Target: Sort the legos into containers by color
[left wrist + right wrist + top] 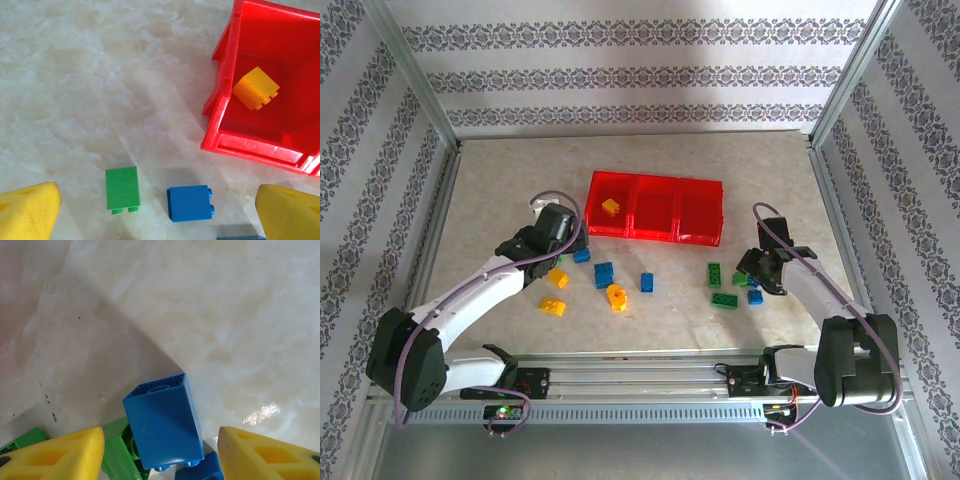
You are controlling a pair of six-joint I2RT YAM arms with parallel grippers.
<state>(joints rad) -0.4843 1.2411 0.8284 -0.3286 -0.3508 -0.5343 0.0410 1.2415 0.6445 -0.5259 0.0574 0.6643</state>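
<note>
Right claw (pixel 162 457): apart, yellow fingertips (pixel 60 455) either side of a small blue plastic toy brick (pixel 162 427). There is a gap on both sides, so it is not clamped. The brick is tipped up with a flat side wall toward the camera, and it leans on green plastic bricks (pixel 117 457) and a second blue brick (pixel 200 471), touching both. In the top view the right claw (pixel 765 272) sits over this green-and-blue bunch at the right of the pale marbled surface (pixel 520 180), near the tray's right end.

Left claw (pixel 159 215): wide apart, nothing between the fingertips. Just ahead, a flat green brick (pixel 122 188) and a flat blue brick (pixel 190 202) lie near each other without touching. Beyond them is the shallow bright red plastic tray of three square compartments (pixel 220 100). One yellow-orange brick (pixel 256 88) lies in its left compartment, and I see none in the other two. More loose yellow and blue bricks lie on the surface between the arms, e.g. a yellow one (pixel 552 307).

Handling (judgement): the bricks are light, rigid and made of smooth hard plastic, so somewhat slippery.
- Pinch across two flat parallel side walls, centred, not on studs or corners.
- The tipped blue brick may twist or skid as the fingers meet it.
- The touching neighbours could get dragged along.
- Sorting has barely started.
</note>
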